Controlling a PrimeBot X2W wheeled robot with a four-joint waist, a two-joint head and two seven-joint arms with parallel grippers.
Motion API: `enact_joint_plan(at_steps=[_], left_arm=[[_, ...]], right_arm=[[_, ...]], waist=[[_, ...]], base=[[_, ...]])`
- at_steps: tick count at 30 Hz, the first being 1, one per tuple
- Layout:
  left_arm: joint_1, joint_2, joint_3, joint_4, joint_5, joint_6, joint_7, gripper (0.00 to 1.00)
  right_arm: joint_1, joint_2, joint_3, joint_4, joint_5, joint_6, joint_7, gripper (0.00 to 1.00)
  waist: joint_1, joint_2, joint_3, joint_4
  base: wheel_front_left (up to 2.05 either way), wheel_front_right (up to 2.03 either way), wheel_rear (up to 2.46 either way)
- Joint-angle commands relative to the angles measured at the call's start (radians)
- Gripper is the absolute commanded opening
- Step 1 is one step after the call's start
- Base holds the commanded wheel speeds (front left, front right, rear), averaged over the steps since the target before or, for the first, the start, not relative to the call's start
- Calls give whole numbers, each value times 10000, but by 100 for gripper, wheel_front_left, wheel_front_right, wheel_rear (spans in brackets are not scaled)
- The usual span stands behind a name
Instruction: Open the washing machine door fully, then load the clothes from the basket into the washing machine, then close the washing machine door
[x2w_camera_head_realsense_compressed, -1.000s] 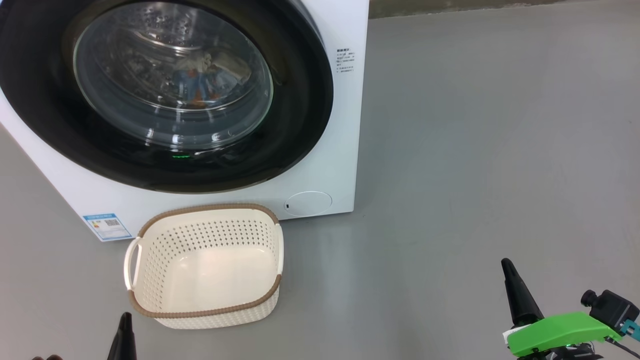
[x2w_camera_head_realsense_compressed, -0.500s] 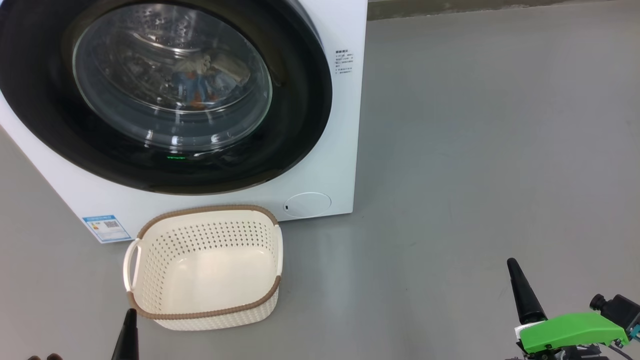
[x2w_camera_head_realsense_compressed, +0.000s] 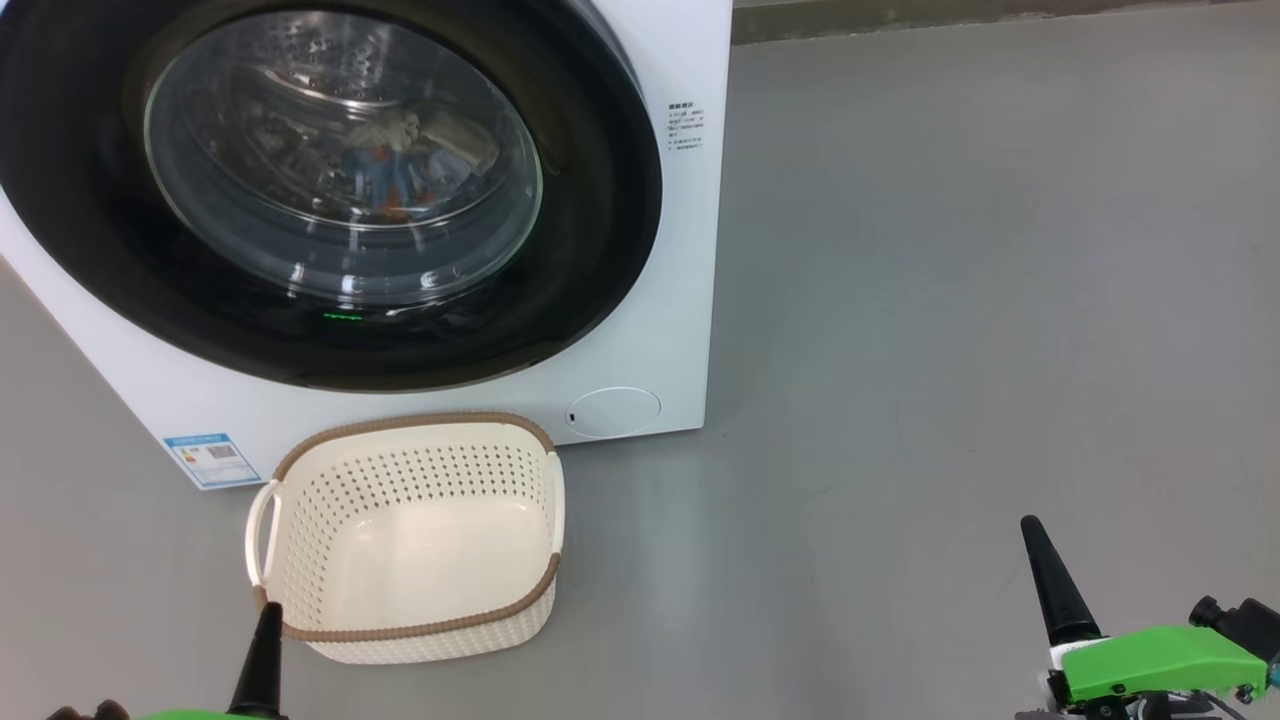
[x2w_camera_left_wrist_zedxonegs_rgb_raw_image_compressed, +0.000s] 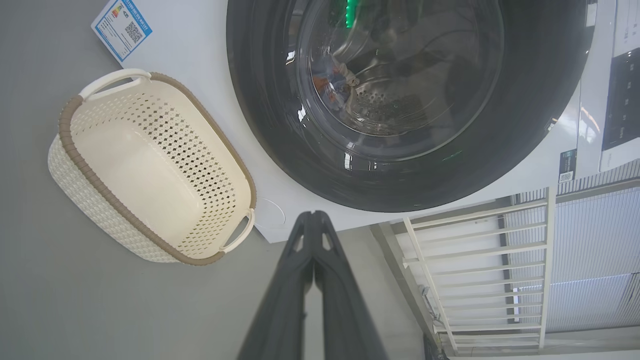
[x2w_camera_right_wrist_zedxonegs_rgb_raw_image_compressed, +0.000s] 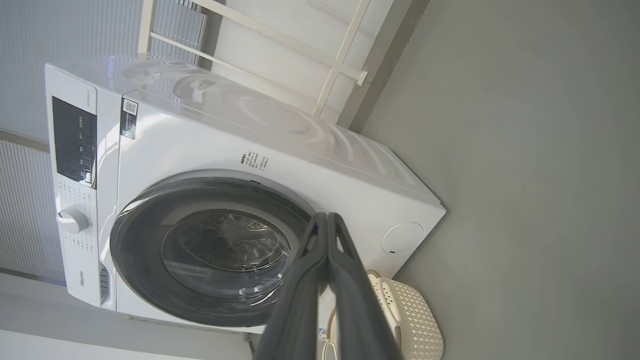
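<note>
We list: washing machine (x2w_camera_head_realsense_compressed: 688, 300), white, on grey floor (x2w_camera_head_realsense_compressed: 950, 350). Washing machine door (x2w_camera_head_realsense_compressed: 600, 250), shut flat against its front. Clothes (x2w_camera_head_realsense_compressed: 400, 170), inside the machine's drum, seen through the door glass. Basket (x2w_camera_head_realsense_compressed: 415, 628), empty, just before the machine. Left gripper (x2w_camera_left_wrist_zedxonegs_rgb_raw_image_compressed: 312, 215) and right gripper (x2w_camera_right_wrist_zedxonegs_rgb_raw_image_compressed: 327, 216), fingers pressed together, holding nothing, apart from the machine.

Lighting is recorded as bright, even and diffuse in all views. White glints and a green reflection (x2w_camera_head_realsense_compressed: 342, 317) are noted on the washing machine door (x2w_camera_head_realsense_compressed: 600, 200). Only faint, soft shadow is cast by the basket (x2w_camera_head_realsense_compressed: 430, 645) on the floor (x2w_camera_head_realsense_compressed: 950, 300). Mild wide-angle bowing is observed towards the wrist-view edges.
</note>
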Motion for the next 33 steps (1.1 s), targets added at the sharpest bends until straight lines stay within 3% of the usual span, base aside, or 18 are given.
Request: enact_joint_plan(at_steps=[1,33], left_arm=[[-500,215,204,-174,-381,-70,99,0],[-985,295,209,-34,-3916,-186,1009,0]], right_arm=[[-331,-21,72,-309,488,-42,104,0],[-364,18,-300,-398,3851,-57,1023,0]], waist=[[0,0,-5,-4],[0,0,-81,-64]], base=[[0,0,0],[0,0,0]])
